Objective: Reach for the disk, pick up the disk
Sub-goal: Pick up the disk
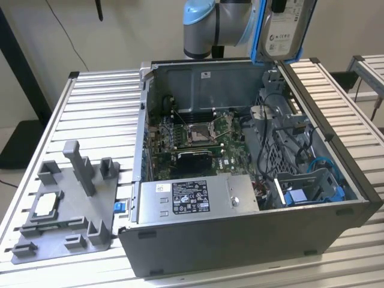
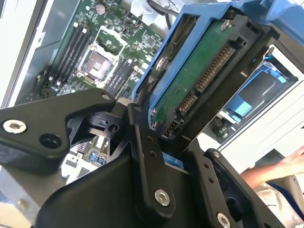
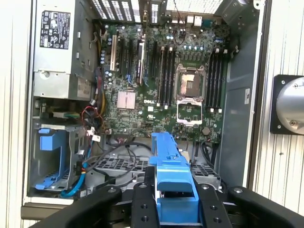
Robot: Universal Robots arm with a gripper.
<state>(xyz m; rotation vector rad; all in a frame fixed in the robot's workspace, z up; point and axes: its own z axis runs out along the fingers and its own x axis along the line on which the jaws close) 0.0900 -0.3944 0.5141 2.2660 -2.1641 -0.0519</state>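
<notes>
The disk point(image 1: 282, 30) hangs tilted above the far right corner of the open computer case point(image 1: 240, 240), its white label and blue bracket facing the exterior view. In the second wrist view its green circuit-board underside point(image 2: 190, 80) and connector show. My gripper point(image 2: 164, 130) is shut on it, with black fingers point(image 2: 142, 142) pressing the bracket's edges. In the first wrist view the blue bracket point(image 3: 171, 175) stands edge-on between the gripper point(image 3: 173, 202) fingers point(image 3: 142, 204), above the case's drive area.
Inside the case lie the motherboard point(image 1: 198, 135), a power supply point(image 1: 192, 198), loose cables point(image 1: 270, 138) and a blue bay without a drive point(image 1: 321, 189). A grey fixture point(image 1: 66, 204) carrying a square chip point(image 1: 47, 206) sits at the exterior view's left. A person's hand point(image 2: 285, 166) is beside the case.
</notes>
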